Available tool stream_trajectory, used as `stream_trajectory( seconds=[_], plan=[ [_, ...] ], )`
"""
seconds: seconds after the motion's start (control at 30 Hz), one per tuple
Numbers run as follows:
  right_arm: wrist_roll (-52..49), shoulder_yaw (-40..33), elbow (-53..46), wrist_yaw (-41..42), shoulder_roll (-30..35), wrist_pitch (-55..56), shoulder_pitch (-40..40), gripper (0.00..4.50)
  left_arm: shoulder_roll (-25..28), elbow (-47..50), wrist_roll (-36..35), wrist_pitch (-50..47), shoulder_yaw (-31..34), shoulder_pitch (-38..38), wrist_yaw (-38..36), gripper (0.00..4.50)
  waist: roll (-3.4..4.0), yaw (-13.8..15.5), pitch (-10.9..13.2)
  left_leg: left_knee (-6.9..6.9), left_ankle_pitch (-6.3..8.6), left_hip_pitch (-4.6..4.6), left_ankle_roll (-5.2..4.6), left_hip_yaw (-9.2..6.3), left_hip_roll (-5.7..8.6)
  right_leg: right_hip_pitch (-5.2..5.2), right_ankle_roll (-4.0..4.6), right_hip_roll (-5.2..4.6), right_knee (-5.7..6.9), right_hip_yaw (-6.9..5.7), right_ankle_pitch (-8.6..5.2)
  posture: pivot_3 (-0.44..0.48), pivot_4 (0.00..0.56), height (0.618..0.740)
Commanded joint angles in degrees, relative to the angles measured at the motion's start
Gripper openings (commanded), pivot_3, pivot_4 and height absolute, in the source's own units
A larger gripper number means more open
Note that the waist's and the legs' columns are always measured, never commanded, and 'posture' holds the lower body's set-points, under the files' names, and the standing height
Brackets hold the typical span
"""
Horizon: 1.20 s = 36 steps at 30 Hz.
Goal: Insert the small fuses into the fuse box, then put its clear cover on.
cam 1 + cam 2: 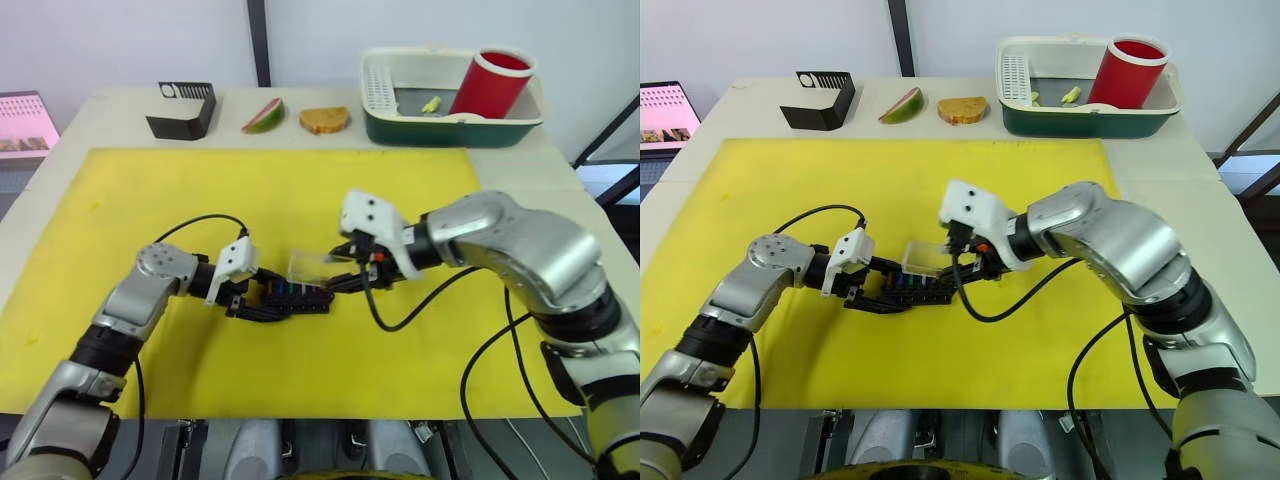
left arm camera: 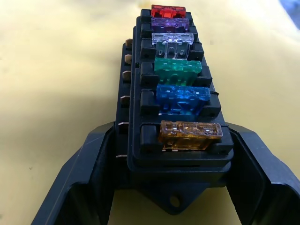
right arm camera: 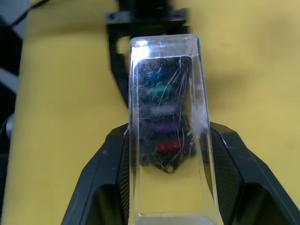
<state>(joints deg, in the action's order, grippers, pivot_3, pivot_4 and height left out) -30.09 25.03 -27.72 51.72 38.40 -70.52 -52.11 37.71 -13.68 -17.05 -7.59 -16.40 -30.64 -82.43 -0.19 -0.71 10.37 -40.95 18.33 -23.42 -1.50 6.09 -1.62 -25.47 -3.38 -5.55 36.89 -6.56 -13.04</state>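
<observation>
Left gripper (image 1: pixel 243 298) has its two black fingers closed around the near end of the fuse box (image 1: pixel 290 297), which lies on the yellow mat (image 1: pixel 130 190) near the mat's middle, with bare mat open on every side of it. My left wrist view shows what the head views cannot: all six small fuses (image 2: pixel 177 70) seated in a single row, orange nearest the fingers, then blue, green, pale grey, purple and red at the far end. To the right, my right gripper (image 1: pixel 345 272) is clamped on the clear cover (image 1: pixel 312 265), a scratched transparent lid, held tilted above the box's right end; whether it touches the box I cannot tell. Through the cover, the right wrist view shows the fuses below. Along the table's far edge, well apart, stand a black slotted stand (image 1: pixel 183 110), a fruit slice (image 1: pixel 264 115), a bread piece (image 1: pixel 324 120) and a green-and-white basin (image 1: pixel 400 125) holding a red cup (image 1: pixel 491 83).
</observation>
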Motion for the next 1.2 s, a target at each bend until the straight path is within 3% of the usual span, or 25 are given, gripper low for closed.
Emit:
stream_trajectory(
  seconds=[0.03,0.47,1.2],
  plan=[
    [1.78,2.1,0.37,-1.28,-1.39,1.1,-2.41,1.69,-1.04,-3.04,1.81,4.1,-0.33,-1.22,-2.15,2.61,-0.01,0.16,-0.01,-0.01,0.0,-0.01,0.0,0.0,0.0,0.0,0.0,0.0,-0.01,0.0,0.0,0.0,0.15,0.74],
    [4.03,6.18,2.66,-5.68,-6.41,-1.93,-3.49,1.69,-3.41,-5.69,4.09,8.05,1.0,-1.07,-0.9,2.61,-0.02,0.31,-0.01,-0.09,0.01,0.0,-0.04,-0.04,0.04,0.07,-0.01,-0.07,0.01,0.0,0.01,0.0,0.15,0.74],
    [5.53,9.73,3.97,-5.45,-5.44,-0.78,-1.92,1.69,-4.77,-5.62,5.28,8.12,1.87,-0.49,-0.07,2.61,-0.02,0.3,-0.02,-0.1,0.02,0.0,-0.05,-0.06,0.06,0.08,-0.02,-0.07,0.02,-0.01,0.01,0.0,0.15,0.74]
  ],
)
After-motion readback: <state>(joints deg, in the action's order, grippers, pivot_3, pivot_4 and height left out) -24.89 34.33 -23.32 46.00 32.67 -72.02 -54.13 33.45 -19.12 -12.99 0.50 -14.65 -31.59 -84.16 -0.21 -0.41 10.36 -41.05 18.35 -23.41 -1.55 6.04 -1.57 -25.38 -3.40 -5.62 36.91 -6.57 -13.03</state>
